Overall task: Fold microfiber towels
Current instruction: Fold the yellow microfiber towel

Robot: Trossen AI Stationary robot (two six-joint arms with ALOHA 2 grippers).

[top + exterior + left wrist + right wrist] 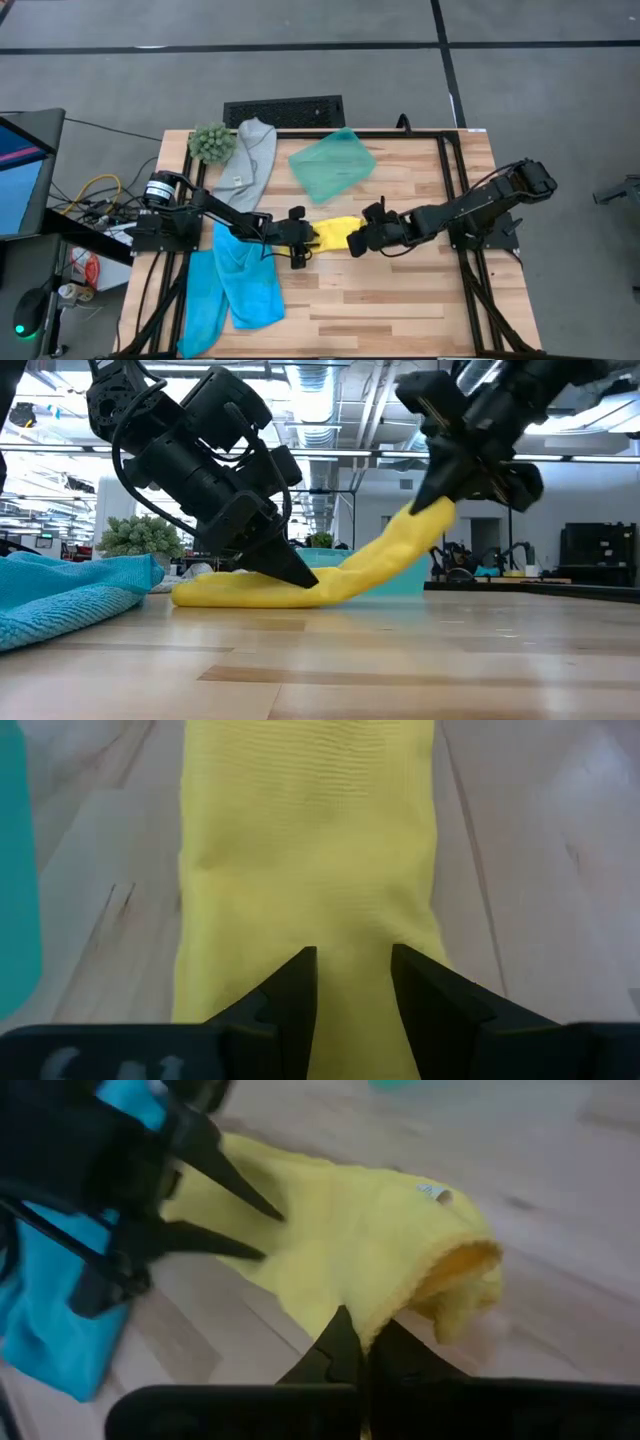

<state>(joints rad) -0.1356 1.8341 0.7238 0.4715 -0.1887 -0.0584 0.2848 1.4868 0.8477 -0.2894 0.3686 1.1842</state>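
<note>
Yellow towel (335, 233) strung between both grippers, mid-table

I see the right gripper (432, 510) clamped on its raised end; the left gripper (352, 982) is at the towel's middle, fingers parted; blue towels (235, 285) lie beside the left arm.

one yellow towel (335, 233), two blue towels (240, 285), one grey towel (252, 155), one teal tray (332, 165), one plant ball (211, 143)
</note>
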